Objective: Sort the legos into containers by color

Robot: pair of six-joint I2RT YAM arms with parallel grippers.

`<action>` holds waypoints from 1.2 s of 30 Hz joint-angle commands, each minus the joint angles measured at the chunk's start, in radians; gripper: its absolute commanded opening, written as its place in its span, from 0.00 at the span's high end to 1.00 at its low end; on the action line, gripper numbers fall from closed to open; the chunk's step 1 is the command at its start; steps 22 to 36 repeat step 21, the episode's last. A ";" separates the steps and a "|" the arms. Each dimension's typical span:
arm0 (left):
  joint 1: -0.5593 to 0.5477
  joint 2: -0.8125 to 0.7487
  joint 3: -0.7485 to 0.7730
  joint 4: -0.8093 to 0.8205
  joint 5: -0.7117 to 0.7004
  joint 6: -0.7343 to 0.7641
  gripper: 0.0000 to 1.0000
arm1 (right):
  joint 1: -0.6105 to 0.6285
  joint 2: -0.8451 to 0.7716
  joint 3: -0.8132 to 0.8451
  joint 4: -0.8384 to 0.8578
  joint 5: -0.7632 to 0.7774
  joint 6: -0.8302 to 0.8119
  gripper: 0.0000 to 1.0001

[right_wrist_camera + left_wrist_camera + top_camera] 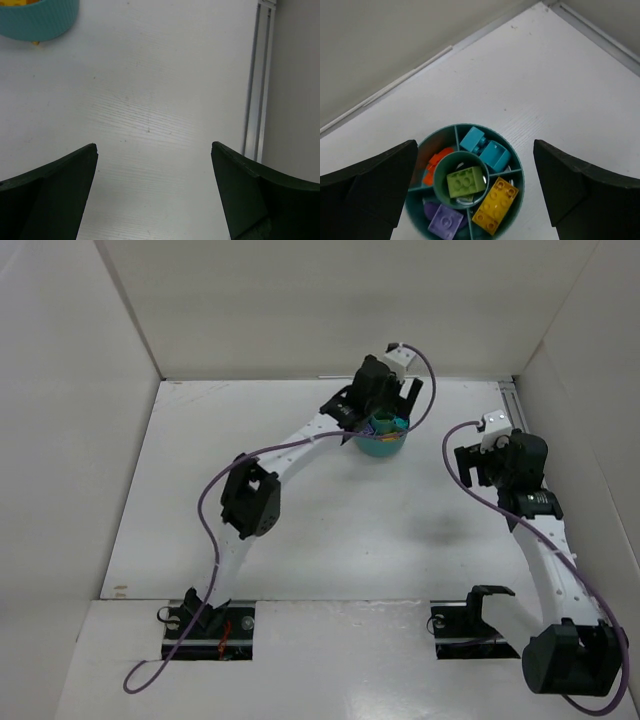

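Teal tub sits below the outstretched left gripper, jaws wide; right gripper likewise gapes, empty.

Teal tub: 2 blue bricks, yellow brick, purple brick, orange brick, light-green brick.

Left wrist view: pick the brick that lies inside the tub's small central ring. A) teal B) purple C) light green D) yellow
C: the light green brick lies inside the central ring of the tub, while the yellow brick, the purple brick and the teal bricks lie in outer wedges.
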 commanded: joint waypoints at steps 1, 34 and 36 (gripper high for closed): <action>0.001 -0.350 -0.088 0.021 -0.165 -0.105 0.00 | -0.007 -0.055 -0.004 0.017 0.075 0.014 0.00; 0.101 -1.398 -1.321 -0.438 -0.586 -0.874 0.00 | -0.016 0.013 -0.042 0.079 0.025 0.085 0.00; 0.101 -1.398 -1.321 -0.438 -0.586 -0.874 0.00 | -0.016 0.013 -0.042 0.079 0.025 0.085 0.00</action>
